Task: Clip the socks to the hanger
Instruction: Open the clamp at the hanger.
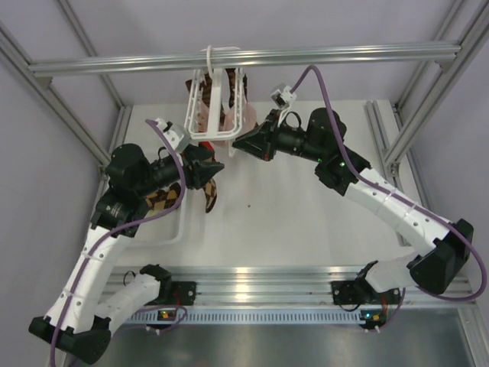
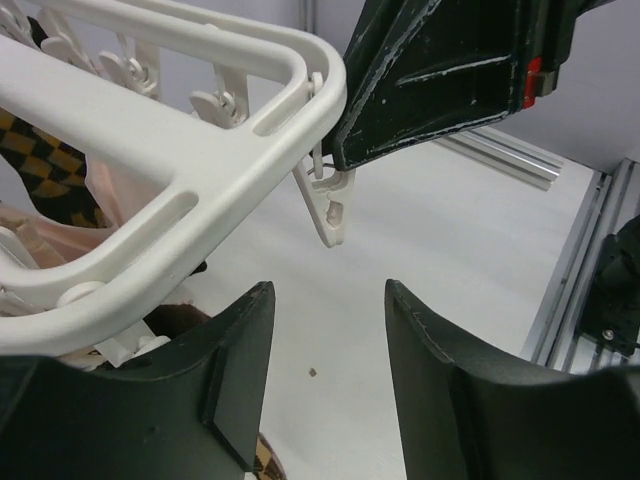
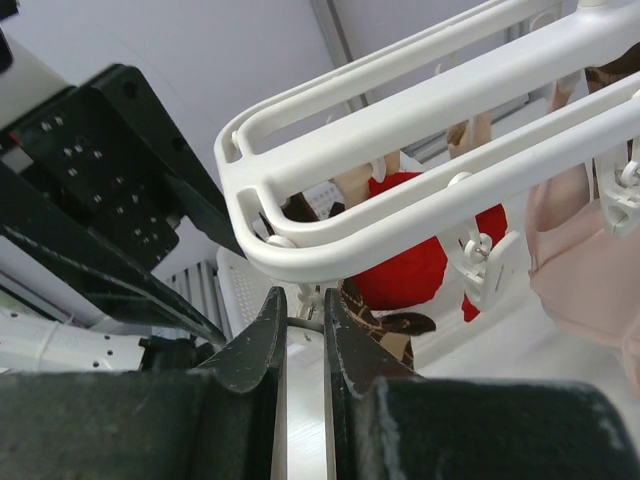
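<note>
On the left, under the left arm's wrist: 1 of the socks [image 1: 162, 202], brown-and-tan check, low over the desk [image 1: 306, 222], long axis apparently left to right with 1 dark end turned toward the near edge; impossible to tell whether lying or lifted. Just above it, the left tool [image 2: 330, 288], elbow bent, aimed right and away, fingers [image 2: 235, 370] half open with nothing between. Directly ahead of those tips: a dangling clip [image 2: 327, 195] at the near corner of the hanger [image 1: 215, 107], hooked on the overhead rail [image 1: 344, 52], with another checked sock [image 2: 40, 170], a red sock [image 3: 410, 262] and a pink sock [image 3: 580, 270] already on it. From the right, arm stretched long: the right tool [image 3: 304, 295], closed to a sliver on that clip's top. Nearer to the loose sock, by this reading: the left
</note>
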